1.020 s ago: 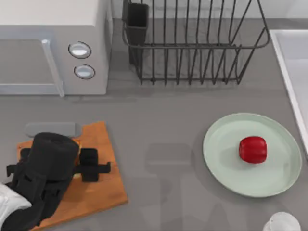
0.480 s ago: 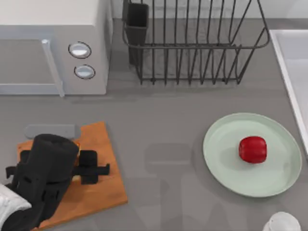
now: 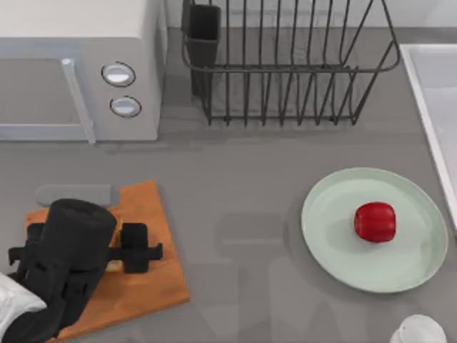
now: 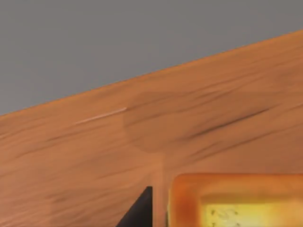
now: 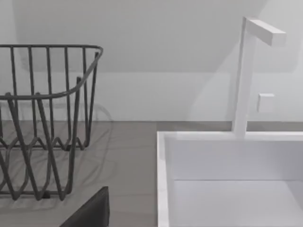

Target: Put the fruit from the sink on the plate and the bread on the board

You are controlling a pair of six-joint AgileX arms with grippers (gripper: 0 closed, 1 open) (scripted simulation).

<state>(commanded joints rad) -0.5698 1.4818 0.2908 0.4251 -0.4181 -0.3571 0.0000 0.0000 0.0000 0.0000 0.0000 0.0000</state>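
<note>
Grey counter, left gripper (image 3: 132,248) low over board (image 3: 153,275), finger state unclear, bread (image 4: 236,201) on board, fruit (image 3: 375,221) sat on plate (image 3: 328,214)

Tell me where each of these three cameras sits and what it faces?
Top view: overhead, looking down; left end effector over the board, fruit on the plate.
Left wrist view: close above the board and bread.
Right wrist view: faces the sink and rack.
Shared: top and left wrist views both show the board.
</note>
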